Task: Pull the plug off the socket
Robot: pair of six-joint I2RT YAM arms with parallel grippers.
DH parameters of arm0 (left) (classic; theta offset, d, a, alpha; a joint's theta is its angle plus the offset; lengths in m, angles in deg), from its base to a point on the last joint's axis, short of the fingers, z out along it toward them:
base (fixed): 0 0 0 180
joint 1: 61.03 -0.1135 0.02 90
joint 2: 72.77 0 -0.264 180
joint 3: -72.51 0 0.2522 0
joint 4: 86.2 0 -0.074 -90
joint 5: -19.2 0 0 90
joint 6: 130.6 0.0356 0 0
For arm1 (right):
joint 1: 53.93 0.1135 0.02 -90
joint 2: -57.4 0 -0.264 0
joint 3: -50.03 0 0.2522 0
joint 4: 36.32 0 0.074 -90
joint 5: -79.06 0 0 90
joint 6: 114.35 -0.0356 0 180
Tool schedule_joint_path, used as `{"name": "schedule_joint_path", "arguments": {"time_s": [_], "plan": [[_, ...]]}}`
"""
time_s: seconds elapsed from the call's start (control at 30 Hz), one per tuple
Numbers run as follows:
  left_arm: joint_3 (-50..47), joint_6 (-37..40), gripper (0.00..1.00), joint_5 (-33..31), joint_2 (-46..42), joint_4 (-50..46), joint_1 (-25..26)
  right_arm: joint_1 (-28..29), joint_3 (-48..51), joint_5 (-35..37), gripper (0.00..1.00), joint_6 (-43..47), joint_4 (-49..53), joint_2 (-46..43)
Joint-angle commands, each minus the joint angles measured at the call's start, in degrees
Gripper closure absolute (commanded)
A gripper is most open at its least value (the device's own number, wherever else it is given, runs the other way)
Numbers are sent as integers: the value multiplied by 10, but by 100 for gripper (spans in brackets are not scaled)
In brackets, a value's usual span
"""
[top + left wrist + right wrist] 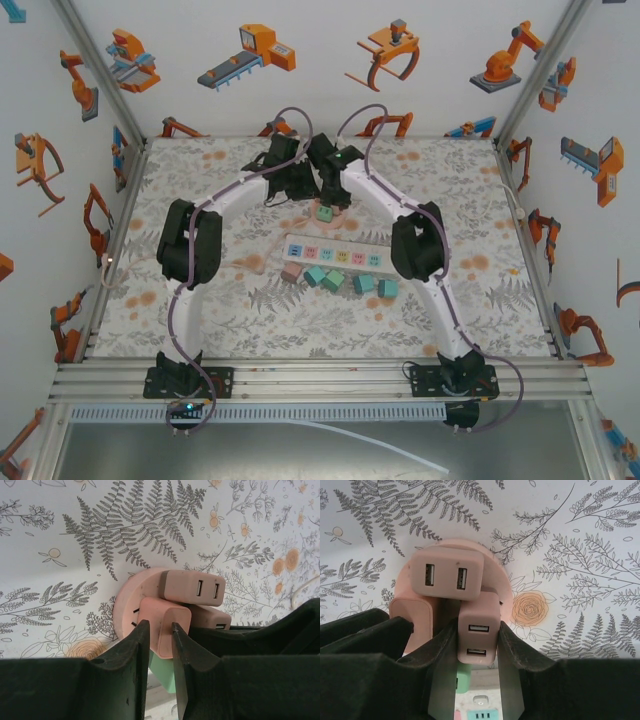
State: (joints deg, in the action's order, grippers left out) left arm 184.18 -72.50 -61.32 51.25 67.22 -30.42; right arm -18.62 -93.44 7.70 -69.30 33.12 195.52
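The left end effector (160, 625) is closing on one pink plug (165, 614) and the right end effector (477, 625) pinches the neighbouring plug (479, 607); both plugs project from the round socket (130, 594) at the tabletop's (45, 525) far centre toward the fingers, so extraction likely runs along that axis.

Round socket (502, 582), four plugs (447, 575) seated on it, located beyond the power strip (335, 254); five loose plugs (333, 281) line the strip's near edge.
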Motion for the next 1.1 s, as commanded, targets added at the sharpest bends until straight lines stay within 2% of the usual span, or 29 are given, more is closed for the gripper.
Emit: {"name": "schedule_joint_path", "arguments": {"time_s": [0.0, 0.1, 0.3, 0.37, 0.47, 0.6, 0.63, 0.73, 0.83, 0.97, 1.07], "plan": [[-31, 28, 73, -45, 45, -41, 21, 8, -63, 15, 93, 16, 41, 3], [-32, 31, 74, -47, 53, -39, 28, 7, -85, 6, 99, 25, 45, 1], [-37, 37, 76, -61, 54, -33, 37, -12, -64, -51, 100, 0, 11, -26], [-39, 41, 76, -66, 53, -32, 37, -10, -47, -37, 100, 13, -4, -39], [-42, 44, 76, -73, 49, -32, 35, -15, 21, -4, 100, 20, -27, -73], [-57, 50, 76, -70, 41, -23, 29, -35, 141, -38, 100, 3, -116, -136], [-58, 60, 76, -58, 41, -19, 28, -31, 132, -30, 100, 18, -108, -130], [-57, 91, 76, -2, 41, 0, 37, 5, 4, 48, 100, 76, -15, -57], [-51, 79, 76, -4, 48, 2, 43, 17, -58, 12, 100, 69, 0, -18], [-52, 81, 77, -45, 58, -14, 44, 4, -28, -4, 100, 55, -41, -53], [-62, 93, 77, -59, 52, -13, 43, -31, 60, -65, 100, 11, -107, -105]]}}
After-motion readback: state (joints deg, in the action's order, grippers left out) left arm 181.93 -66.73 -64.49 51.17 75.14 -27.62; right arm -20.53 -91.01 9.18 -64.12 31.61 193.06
